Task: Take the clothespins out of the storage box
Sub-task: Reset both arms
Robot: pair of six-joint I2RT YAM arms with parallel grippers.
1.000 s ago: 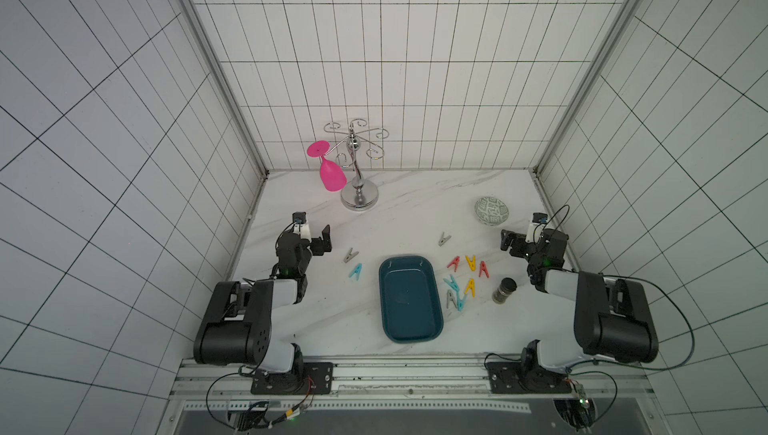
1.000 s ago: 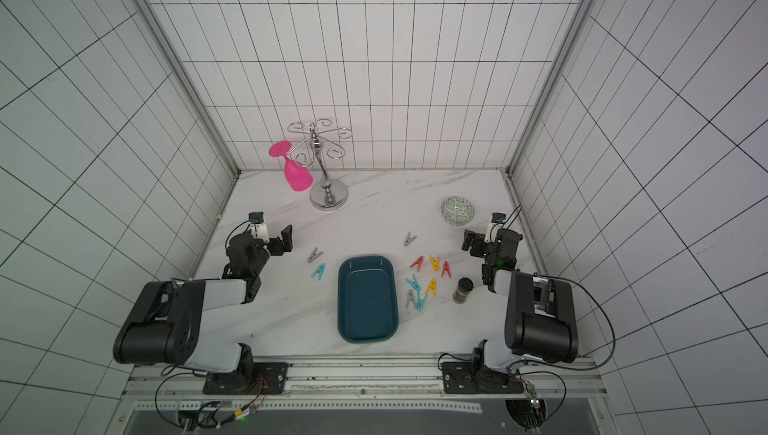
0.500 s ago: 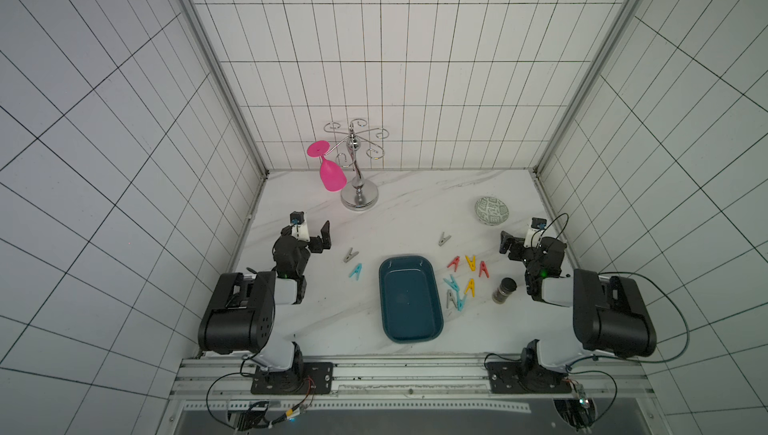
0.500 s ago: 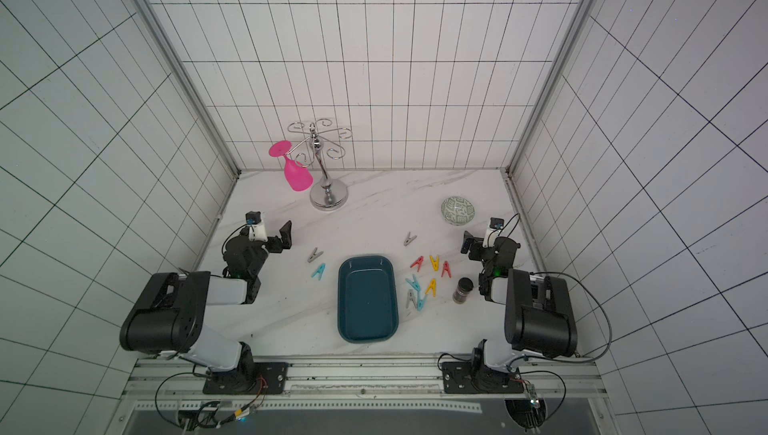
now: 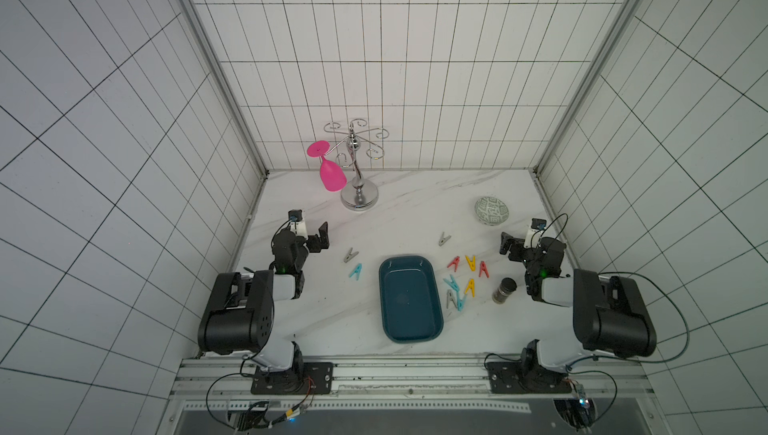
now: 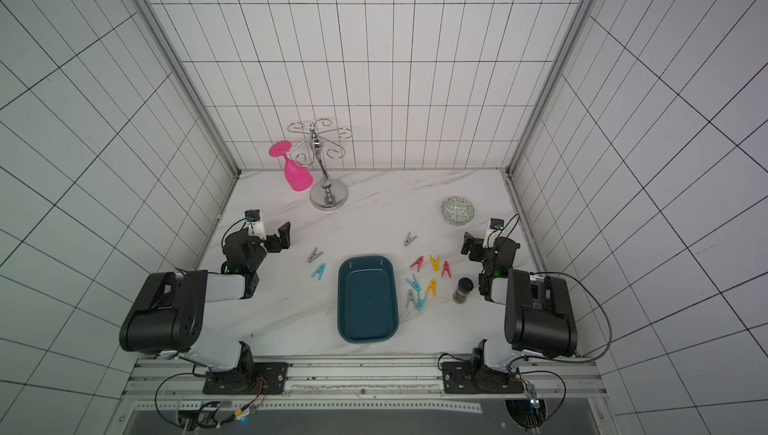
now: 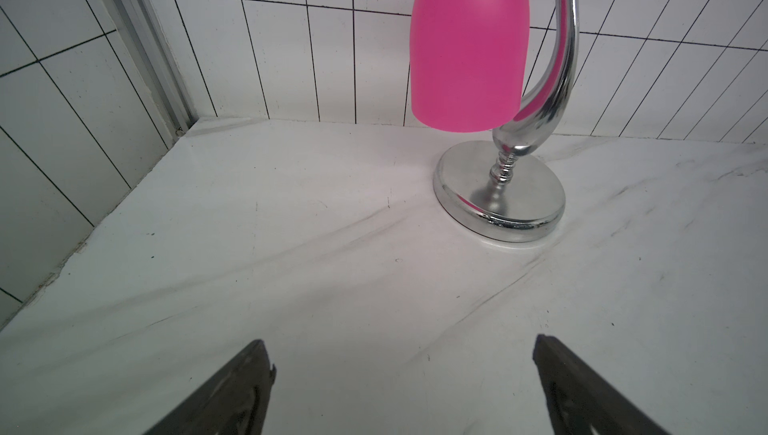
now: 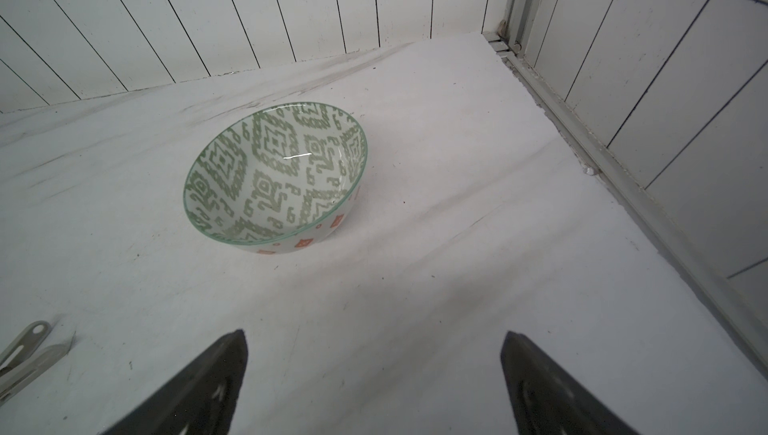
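Since the storage box (image 5: 409,300) looks empty and the clothespins (image 5: 470,262) lie on the desk (image 5: 415,204) beside it, the task seems done. The left end effector (image 7: 399,350) and right end effector (image 8: 374,341) are wide and empty; park both clear of the clothespins.

White marble-look desk (image 5: 399,217), teal storage box (image 5: 409,308) sitting front-middle. The clothespins (image 5: 470,262) all lie on the desk itself: a bunch just right of the box, a grey pin (image 5: 350,255) and a light blue pin (image 5: 355,271) on its left. Also there: patterned bowl (image 5: 492,210), chrome stand (image 5: 359,197), small dark jar (image 5: 504,291)
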